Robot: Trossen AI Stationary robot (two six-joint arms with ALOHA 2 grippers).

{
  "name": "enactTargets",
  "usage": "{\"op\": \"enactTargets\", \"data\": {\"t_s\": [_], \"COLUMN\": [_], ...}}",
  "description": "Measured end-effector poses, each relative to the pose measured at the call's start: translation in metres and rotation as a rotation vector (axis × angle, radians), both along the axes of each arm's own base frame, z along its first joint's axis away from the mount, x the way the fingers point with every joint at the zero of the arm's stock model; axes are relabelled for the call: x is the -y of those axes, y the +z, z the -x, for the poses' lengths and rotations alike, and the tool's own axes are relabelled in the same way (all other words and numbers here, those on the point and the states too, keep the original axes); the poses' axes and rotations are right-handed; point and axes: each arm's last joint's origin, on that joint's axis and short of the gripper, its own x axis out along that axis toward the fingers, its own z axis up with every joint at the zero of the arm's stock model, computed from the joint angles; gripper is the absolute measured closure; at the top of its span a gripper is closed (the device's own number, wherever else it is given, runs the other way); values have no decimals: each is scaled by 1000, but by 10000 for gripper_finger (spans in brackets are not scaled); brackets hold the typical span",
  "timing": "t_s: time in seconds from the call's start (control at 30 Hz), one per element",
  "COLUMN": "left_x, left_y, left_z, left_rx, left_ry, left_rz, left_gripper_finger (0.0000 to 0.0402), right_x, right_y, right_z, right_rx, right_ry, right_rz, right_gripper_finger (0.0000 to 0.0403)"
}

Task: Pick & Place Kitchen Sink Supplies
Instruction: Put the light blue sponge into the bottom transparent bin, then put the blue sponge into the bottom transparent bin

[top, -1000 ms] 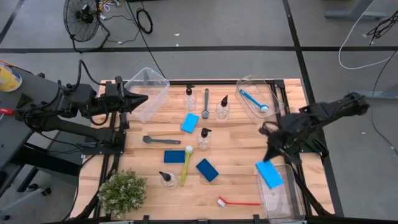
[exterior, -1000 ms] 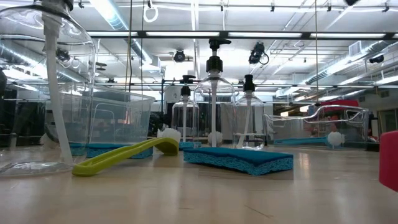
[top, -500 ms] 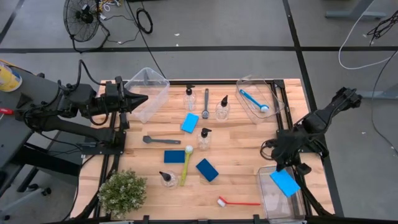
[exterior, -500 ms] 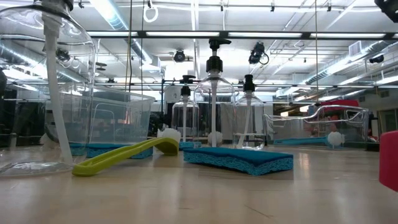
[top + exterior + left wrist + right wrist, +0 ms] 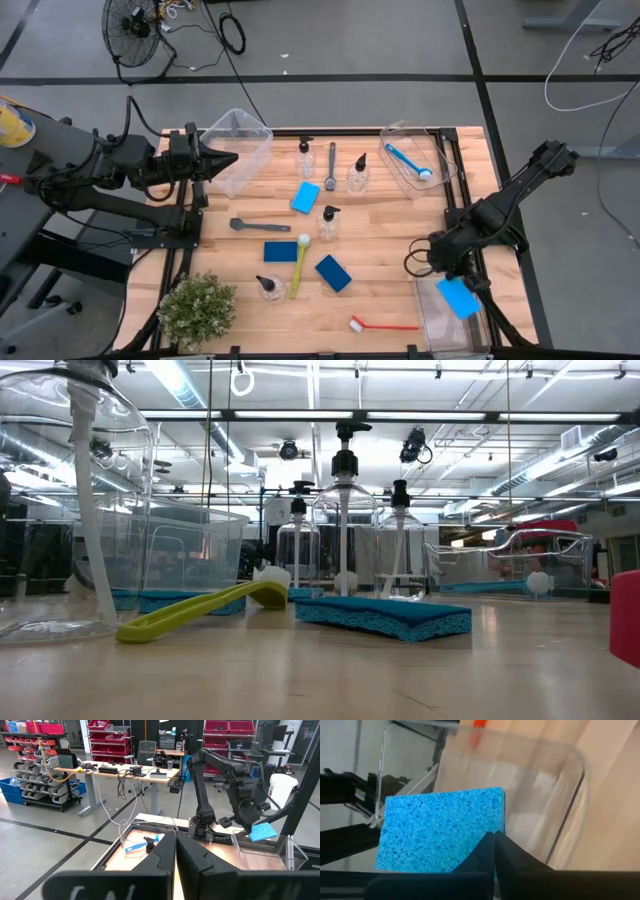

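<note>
My right gripper [image 5: 446, 266] [image 5: 495, 836] is shut and hovers at the far end of the clear near-right bin [image 5: 424, 322]. It holds a blue sponge [image 5: 458, 297] [image 5: 440, 827] in the air over that bin. My left gripper [image 5: 232, 158] [image 5: 176, 840] is shut and waits above the table's left side. On the table lie three more blue sponges [image 5: 333, 272], several clear bottles [image 5: 328, 222], a grey brush [image 5: 330, 165], a dark grey brush [image 5: 258, 225], a yellow-green brush [image 5: 300, 262] and a red brush [image 5: 383, 324].
A clear bin [image 5: 445, 172] at the far right holds a blue brush [image 5: 407, 160]. Another clear bin [image 5: 238, 150] stands at the far left by my left gripper. A bushy potted plant [image 5: 197, 308] fills the near left corner. Bare wood lies in the table's right middle.
My right gripper carried the blue sponge over the bin toward the right edge, then lowered it. The sponge is still held above the near-right bin.
</note>
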Motion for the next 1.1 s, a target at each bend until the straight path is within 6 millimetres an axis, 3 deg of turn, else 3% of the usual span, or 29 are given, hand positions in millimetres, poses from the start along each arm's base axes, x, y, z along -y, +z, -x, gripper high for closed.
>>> {"op": "enactTargets", "data": {"t_s": [0.2,0.67,0.97,1.1], "left_x": [0,0,0,0], "left_y": [0,0,0,0], "left_z": [0,0,0,0], "left_rx": [0,0,0,0], "left_ry": [-1,-1,-1,0], "left_rz": [0,-1,-1,-1], "left_gripper_finger": [385,385,385,385], "right_x": [1,1,4,1], "right_y": [-8,-8,2,10], "right_z": [2,1,-2,-11], "right_rx": [-56,-140,-272,-235], "right_ry": [-38,-172,-265,-273], "right_rz": [6,-9,-209,-335], "right_gripper_finger": [358,222,219,229]}}
